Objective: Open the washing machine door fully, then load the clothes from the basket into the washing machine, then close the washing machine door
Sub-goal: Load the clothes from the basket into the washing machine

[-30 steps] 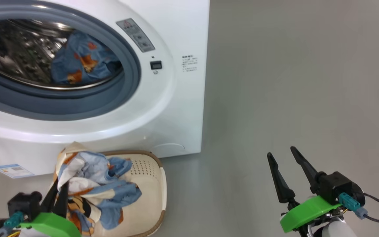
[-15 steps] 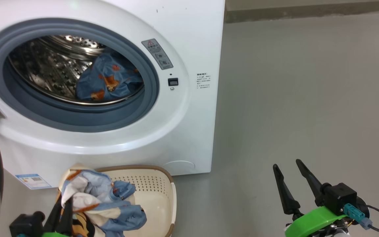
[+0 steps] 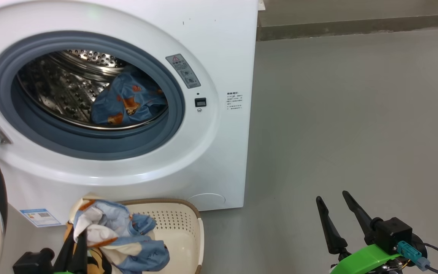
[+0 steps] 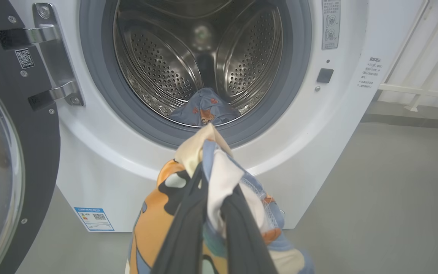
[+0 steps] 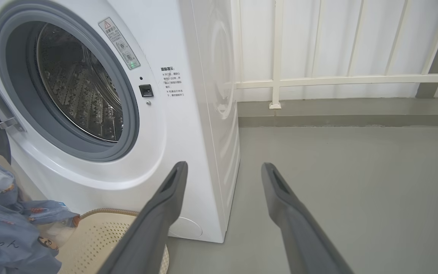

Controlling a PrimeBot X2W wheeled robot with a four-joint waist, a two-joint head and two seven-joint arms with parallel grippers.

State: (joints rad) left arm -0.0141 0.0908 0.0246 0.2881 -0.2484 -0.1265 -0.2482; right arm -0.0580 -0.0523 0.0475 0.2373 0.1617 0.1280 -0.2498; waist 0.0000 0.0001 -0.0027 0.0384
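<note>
Status: door (image 4: 32, 160) swung wide open, hinged on the left of the washing machine (image 3: 222, 57). Its black rim and glass run off the left edge of the head view. One blue printed piece (image 3: 127, 102) lies in the drum (image 4: 158, 57), low and right in the opening.

Left claw (image 4: 215, 182) is pinching a bundle of clothes (image 4: 154, 228) (blue, orange, cream, white), fingers pressed onto the fabric. In the head view that sits lower left, with the bundle raised over the left end of the basket (image 3: 177, 222). Lower folds hang at the basket; can't tell if they touch it. The basket is on the floor (image 3: 356, 114), close up to the machine front, below the opening.

Right claw (image 3: 331, 195) is spread and holds nothing. It's lower right in the head view, well apart from machine and basket, over bare floor.

Left wrist view adds:
- a straight look into the perforated steel drum
- the chrome hinge (image 4: 51, 57) with two arms
- a QR sticker (image 4: 24, 58) on the door rim
- the bundle's top in line with the lower lip of the grey rubber ring (image 3: 89, 148)

Right wrist view adds the machine's side panel (image 5: 219, 95), a white railing (image 5: 318, 80) behind it and a low kerb (image 5: 337, 120) under that.

Head view adds the basket's cream perforated inside, with the right part bare.

Floor is plain grey, smooth and matte. There's a blue label (image 3: 38, 217) at the lower left of the machine front.
</note>
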